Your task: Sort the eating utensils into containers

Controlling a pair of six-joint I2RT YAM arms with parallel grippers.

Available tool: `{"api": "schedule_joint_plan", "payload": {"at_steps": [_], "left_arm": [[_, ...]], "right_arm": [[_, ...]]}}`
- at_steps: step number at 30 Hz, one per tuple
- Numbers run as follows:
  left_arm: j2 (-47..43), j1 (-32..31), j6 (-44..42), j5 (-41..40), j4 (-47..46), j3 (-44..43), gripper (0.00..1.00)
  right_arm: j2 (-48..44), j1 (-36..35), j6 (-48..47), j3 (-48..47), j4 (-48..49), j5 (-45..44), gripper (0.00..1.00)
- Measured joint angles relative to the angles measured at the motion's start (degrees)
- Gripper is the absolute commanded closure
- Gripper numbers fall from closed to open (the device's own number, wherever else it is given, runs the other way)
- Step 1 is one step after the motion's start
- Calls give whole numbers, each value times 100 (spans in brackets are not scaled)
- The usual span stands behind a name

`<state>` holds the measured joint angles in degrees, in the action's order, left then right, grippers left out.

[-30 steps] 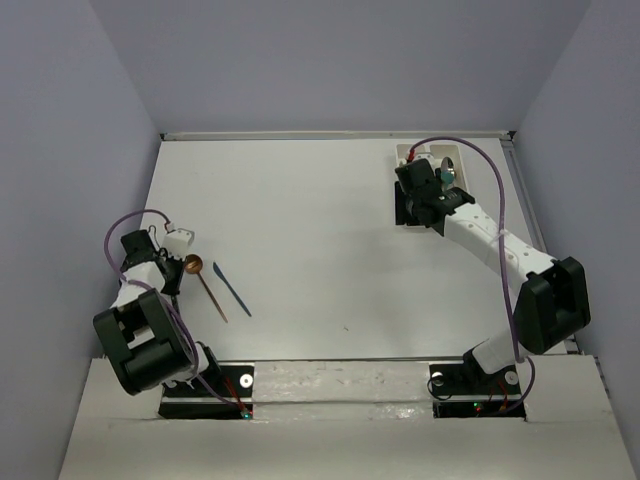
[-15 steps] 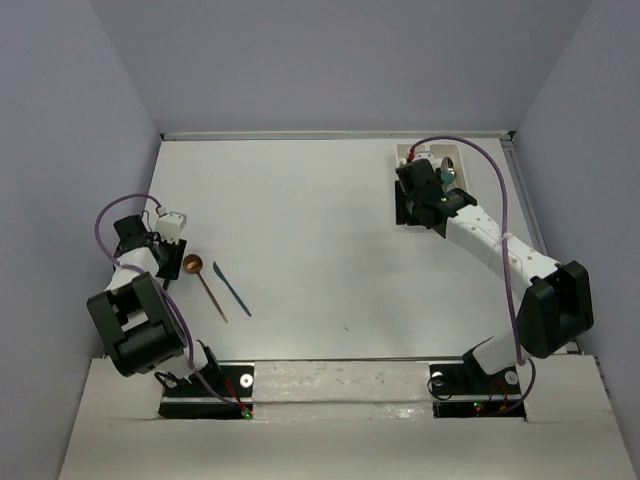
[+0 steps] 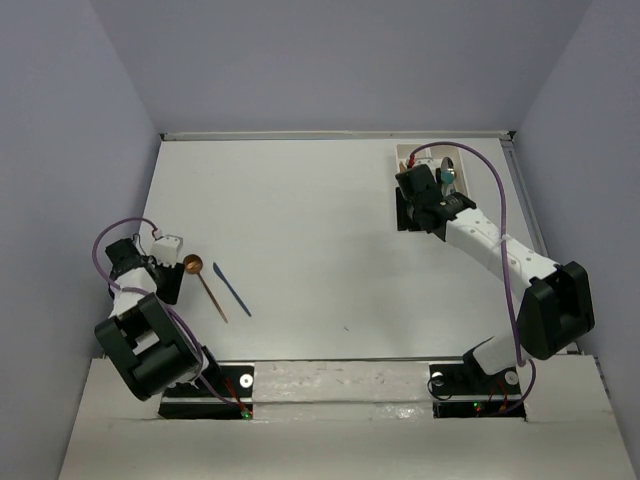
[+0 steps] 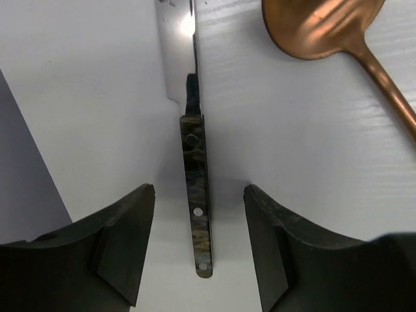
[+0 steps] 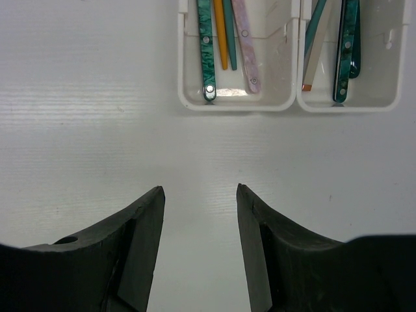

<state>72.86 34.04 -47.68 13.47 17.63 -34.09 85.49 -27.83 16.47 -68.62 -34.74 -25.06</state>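
Left tool (image 4: 198,195) open astride a knife (image 4: 194,149), blade tip cut off; right tool (image 5: 199,192) open, empty; trays (image 5: 234,106) cropped.

Copper spoon (image 4: 325,26) at one o'clock gleams, polished metal. Knife (image 4: 194,140): mirror-bright blade, mottled glossy handle. Trays (image 5: 234,104): smooth white plastic. Table (image 5: 97,130) matt, finely ribbed.

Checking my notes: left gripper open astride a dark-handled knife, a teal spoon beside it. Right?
No: the spoon beside the dark-handled knife is copper, not teal, per the left wrist view. The left gripper is open astride the knife.
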Motion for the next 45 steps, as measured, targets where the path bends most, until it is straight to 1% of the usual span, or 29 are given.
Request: {"api": "schedule_joint_plan", "payload": {"at_steps": [3,5,6,7,9,10,11,12,14,16,17,18,22,29,36,41,45], "left_arm": [[116,212,-101,120,-48,-35,33],[118,267,-166,157,-46,-35,37],[120,284,-203,164,-42,-35,40],[122,291,-245,186,-24,-35,47],[144,313,-334,243,20,-39,54],[168,332,-385,271,42,-55,60],[205,363,-437,304,70,-76,63],[247,391,-501,345,111,-107,69],[361,457,-603,396,195,-199,74],[483,507,-693,413,269,-308,85],[564,522,-728,417,313,-376,96],[612,531,-734,413,343,-426,100],[817,553,-774,411,444,-629,100],[745,627,-688,568,463,-638,100],[155,656,-409,922,450,-636,100],[59,656,-262,1075,409,-605,100],[-170,656,-168,1432,450,-605,100]], "right_arm": [[0,0,0,11,-4,-2,46],[0,0,0,11,-4,-2,46],[0,0,0,11,-4,-2,46],[0,0,0,11,-2,-2,46],[0,0,0,11,-4,-2,46],[0,0,0,11,-4,-2,46],[0,0,0,11,-4,-2,46],[0,0,0,11,-2,-4,46],[0,0,-2,11,-4,-4,46],[0,0,-2,11,-4,-7,46],[0,0,-2,11,-4,-7,46],[0,0,-4,11,-4,-7,46],[0,0,-13,11,-2,-7,46],[-103,0,-20,87,20,44,46],[-553,0,-20,319,247,516,46],[-737,0,0,387,428,809,46],[-776,0,127,446,715,1231,46]]}}
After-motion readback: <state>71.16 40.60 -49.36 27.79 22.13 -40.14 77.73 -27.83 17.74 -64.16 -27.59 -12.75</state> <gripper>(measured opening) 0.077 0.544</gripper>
